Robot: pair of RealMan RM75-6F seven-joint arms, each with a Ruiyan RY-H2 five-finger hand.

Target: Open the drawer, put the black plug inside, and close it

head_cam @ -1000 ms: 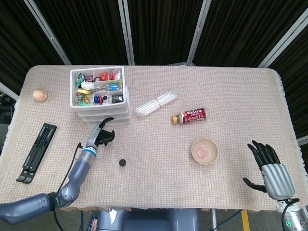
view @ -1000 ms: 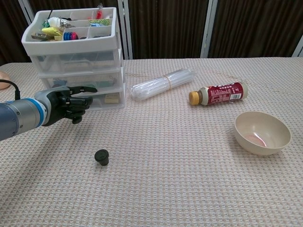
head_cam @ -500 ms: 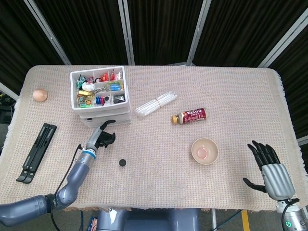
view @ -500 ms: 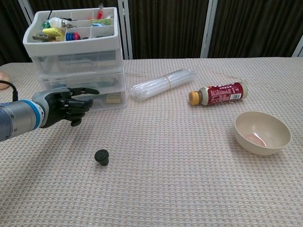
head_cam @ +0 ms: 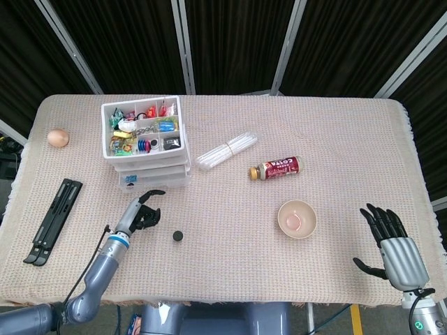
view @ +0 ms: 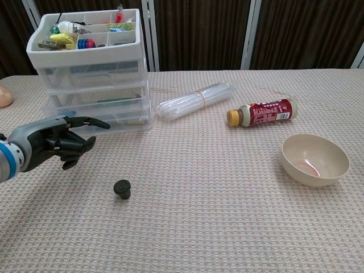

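Left hand (view: 54,140) hovers just in front of the drawer unit's (head_cam: 147,139) lowest drawer (view: 96,116), fingers curled with one stretched toward the drawer front, holding nothing. The middle drawer juts out past the one above it. Only the head view takes in the right hand (head_cam: 391,241), fingers spread and empty, near the table's (head_cam: 230,272) front right corner, as well as the black folded stand (head_cam: 52,220) by the left edge. The black plug (view: 121,188) sits on the cloth, right of the left hand and apart from it, with bare cloth around it. The bottle's (head_cam: 276,168) red label reads COSTA in the head view. A beige bowl (view: 314,160) and a bundle of clear tubes (view: 195,100) lie mid-table.
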